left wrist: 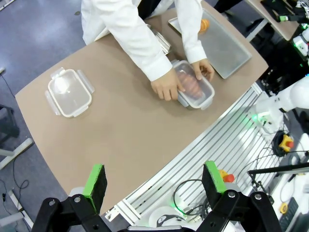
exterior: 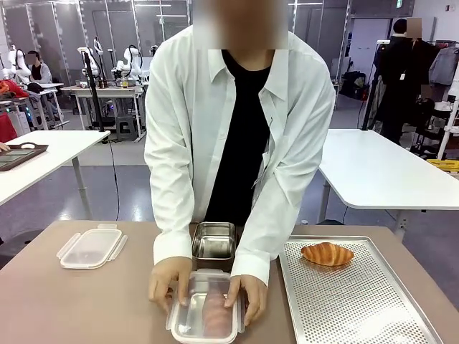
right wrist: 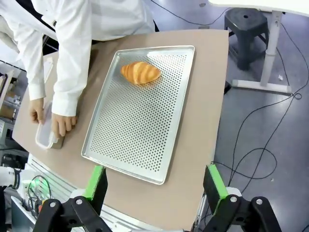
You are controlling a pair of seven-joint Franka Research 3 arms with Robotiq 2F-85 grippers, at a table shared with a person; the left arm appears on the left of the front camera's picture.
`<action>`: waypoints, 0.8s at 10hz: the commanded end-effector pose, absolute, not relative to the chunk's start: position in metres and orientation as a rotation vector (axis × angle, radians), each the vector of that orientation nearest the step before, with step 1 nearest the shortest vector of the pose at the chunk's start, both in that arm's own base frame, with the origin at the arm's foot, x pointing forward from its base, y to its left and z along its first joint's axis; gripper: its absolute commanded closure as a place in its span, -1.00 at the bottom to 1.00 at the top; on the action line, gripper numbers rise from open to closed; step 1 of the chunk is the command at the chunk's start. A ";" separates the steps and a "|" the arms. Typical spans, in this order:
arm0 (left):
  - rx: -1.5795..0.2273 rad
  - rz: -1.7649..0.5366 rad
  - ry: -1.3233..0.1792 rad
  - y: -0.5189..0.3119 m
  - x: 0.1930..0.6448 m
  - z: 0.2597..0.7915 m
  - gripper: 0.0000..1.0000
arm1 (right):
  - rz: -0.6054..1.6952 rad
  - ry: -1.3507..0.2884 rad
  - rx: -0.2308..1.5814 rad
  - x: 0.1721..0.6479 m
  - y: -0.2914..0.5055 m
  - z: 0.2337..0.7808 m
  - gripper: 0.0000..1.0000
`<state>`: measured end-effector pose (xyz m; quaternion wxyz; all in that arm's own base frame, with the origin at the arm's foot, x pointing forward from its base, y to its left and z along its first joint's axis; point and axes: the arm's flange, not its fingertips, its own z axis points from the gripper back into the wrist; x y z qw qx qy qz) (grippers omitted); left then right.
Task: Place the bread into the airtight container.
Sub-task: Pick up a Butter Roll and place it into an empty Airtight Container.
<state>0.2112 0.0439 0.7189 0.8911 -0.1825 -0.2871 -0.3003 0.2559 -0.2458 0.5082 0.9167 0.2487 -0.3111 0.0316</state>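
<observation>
Lab: white worktables (exterior: 380, 172), aluminium-profile frame (left wrist: 219, 145)

Matt brown desk (exterior: 79, 308); perforated, dull-silver metal baking tray (exterior: 358, 308); shiny stainless-steel box (exterior: 214, 241); clear, glossy plastic airtight container (exterior: 190, 326); golden, glazed-looking croissant (exterior: 327, 254); smooth white cloth shirt sleeves (exterior: 172, 215).

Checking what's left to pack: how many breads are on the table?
2: a croissant on the tray, and a loaf inside the container under the person's hands.

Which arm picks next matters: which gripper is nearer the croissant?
Right. The right gripper hangs above the tray's near edge, the croissant at its far end. The left gripper hangs by the table's near edge, the container between it and the croissant.
</observation>
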 end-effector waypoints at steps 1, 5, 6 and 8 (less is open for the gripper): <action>-0.367 -0.633 -0.596 0.044 0.212 0.720 -1.00 | 0.067 -0.644 0.520 0.257 -0.247 0.510 -1.00; -0.367 -0.633 -0.596 0.044 0.212 0.720 -1.00 | 0.067 -0.644 0.520 0.257 -0.247 0.510 -1.00; -0.367 -0.633 -0.596 0.044 0.212 0.720 -1.00 | 0.067 -0.644 0.520 0.257 -0.247 0.510 -1.00; -0.367 -0.633 -0.596 0.044 0.212 0.720 -1.00 | 0.067 -0.644 0.520 0.257 -0.247 0.510 -1.00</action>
